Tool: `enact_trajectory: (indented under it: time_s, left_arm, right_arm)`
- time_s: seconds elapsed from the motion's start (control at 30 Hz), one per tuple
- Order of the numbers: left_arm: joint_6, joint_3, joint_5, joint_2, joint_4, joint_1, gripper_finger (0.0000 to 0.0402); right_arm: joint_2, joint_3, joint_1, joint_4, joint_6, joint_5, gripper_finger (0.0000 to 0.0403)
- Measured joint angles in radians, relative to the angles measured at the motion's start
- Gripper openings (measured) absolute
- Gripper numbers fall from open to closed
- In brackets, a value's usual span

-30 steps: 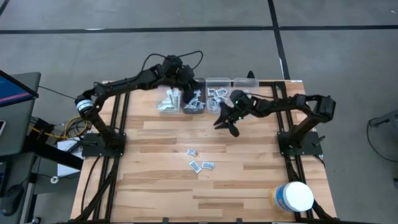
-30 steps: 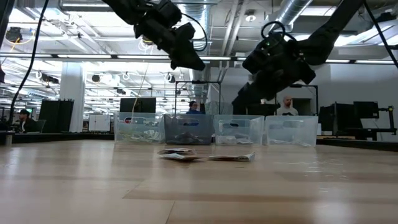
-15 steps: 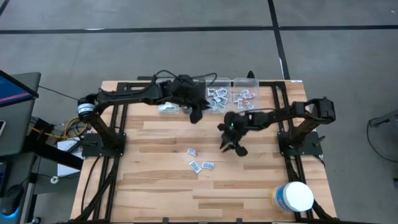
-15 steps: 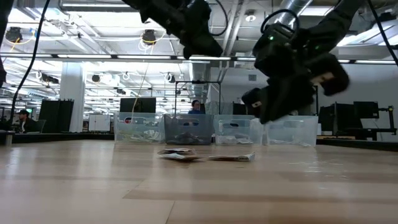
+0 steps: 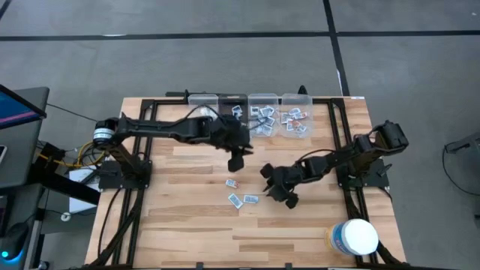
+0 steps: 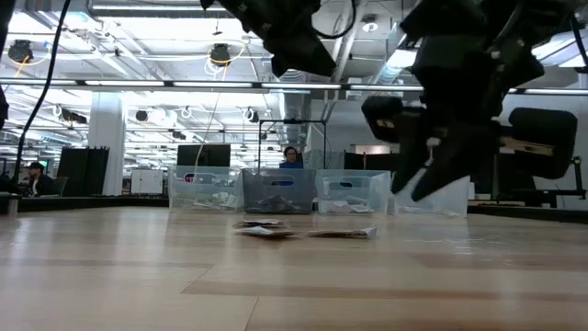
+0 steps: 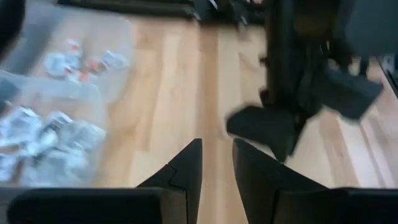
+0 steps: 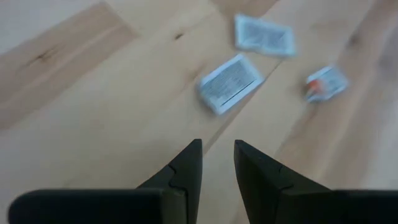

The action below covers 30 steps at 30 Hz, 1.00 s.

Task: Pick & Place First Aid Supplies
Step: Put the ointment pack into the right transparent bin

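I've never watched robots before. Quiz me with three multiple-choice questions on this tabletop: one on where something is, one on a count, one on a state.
1. Where on the wooden table does the large white round tub stand?
A. among the bins
B. near corner, on the right arm's side
C. table centre

2. How many small flat paper packets lie loose mid-table?
A. three
B. seven
C. none

3. What does the right end effector hold?
A. a packet
B. the tub
C. nothing

Answers: 1 B, the high view shows it at that corner. 2 A, three lie there, outside the clear plastic bins. 3 C, its wrist view shows bare fingers, slightly apart, with the packets beyond them.
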Motion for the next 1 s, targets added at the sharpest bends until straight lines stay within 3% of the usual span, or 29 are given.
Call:
enact_trajectory:
  time_s: [0.2, 0.37, 0.57, 0.83, 1.0]
  left_arm:
    - [-0.017, 0.0, -0.005, -0.001, -0.244, -0.067, 0.0089]
    - [-0.135, 0.0, -0.112, -0.007, -0.39, -0.125, 0.0089]
    - [-0.152, -0.036, -0.194, -0.048, -0.382, -0.208, 0.0089]
    - [-0.23, -0.188, -0.224, -0.166, -0.345, -0.231, 0.0089]
    - [-0.256, -0.321, -0.242, -0.253, -0.264, -0.226, 0.0089]
  right_arm:
    - [0.048, 0.0, 0.058, 0.143, -0.056, 0.097, 0.0087]
    - [0.153, 0.049, 0.084, 0.165, -0.029, 0.109, 0.0087]
    - [0.227, 0.102, 0.088, 0.161, -0.075, 0.112, 0.0087]
    - [0.222, 0.111, 0.041, 0.074, -0.075, 0.104, 0.0085]
    - [0.221, 0.112, 0.025, 0.019, -0.052, 0.101, 0.0053]
